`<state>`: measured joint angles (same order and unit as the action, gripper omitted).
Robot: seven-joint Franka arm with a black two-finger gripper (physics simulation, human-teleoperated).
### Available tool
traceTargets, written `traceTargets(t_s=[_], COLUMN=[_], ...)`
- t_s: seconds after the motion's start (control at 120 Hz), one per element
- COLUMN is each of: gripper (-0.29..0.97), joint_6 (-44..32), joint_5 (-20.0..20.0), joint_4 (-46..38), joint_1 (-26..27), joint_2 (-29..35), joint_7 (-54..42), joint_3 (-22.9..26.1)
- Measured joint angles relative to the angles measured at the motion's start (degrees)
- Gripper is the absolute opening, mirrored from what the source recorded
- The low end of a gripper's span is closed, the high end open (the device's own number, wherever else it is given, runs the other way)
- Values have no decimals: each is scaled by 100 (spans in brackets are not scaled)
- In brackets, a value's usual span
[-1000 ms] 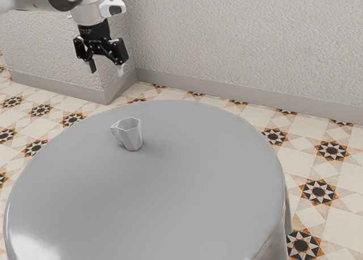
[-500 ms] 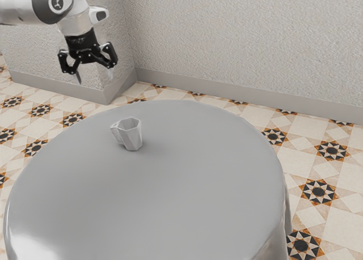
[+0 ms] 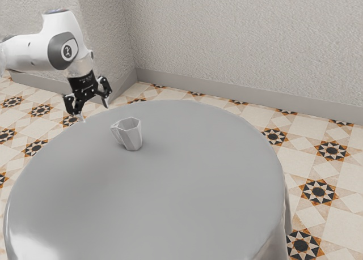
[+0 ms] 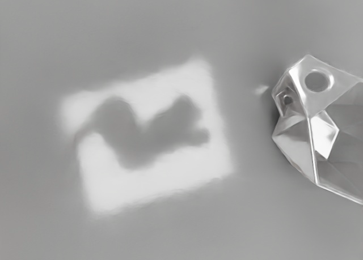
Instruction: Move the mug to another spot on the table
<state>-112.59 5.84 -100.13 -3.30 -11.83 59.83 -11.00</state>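
Note:
A small faceted white mug (image 3: 128, 133) stands upright on the round grey table (image 3: 170, 192), toward its back on the exterior view's left, handle facing left. My black gripper (image 3: 91, 108) hangs open just above the table's far-left edge, to the left of the mug and apart from it, with nothing between its fingers. In the wrist view the mug (image 4: 320, 127) sits off to one side of the hand, and a bright patch with the hand's shadow (image 4: 147, 132) lies on the table beneath me.
The table's rim (image 3: 272, 152) drops to a patterned tile floor (image 3: 323, 175) on the exterior view's right. A textured wall with a jutting corner (image 3: 113, 56) stands right behind my arm. Bare tabletop spreads in front of and to the right of the mug.
My arm has swung down and to the exterior view's left, from high above the mug to just over the table's far-left edge. The mug has stayed put.

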Motion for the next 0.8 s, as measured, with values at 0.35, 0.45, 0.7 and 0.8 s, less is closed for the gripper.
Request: traceTargets(t_s=[0.35,0.45,0.7,0.8], gripper=[68,68,68,68], joint_6=[-274,-309,-336,-318], joint_5=[676,908,1288,1399], joint_4=[885,1124,1652,1893], joint_1=[-11,-14,-55,-90], joint_2=[-1232,-1534,-2064,-2363], joint_7=[1442,1729,2259,2412], joint_3=[-431,-518,-651,-665])
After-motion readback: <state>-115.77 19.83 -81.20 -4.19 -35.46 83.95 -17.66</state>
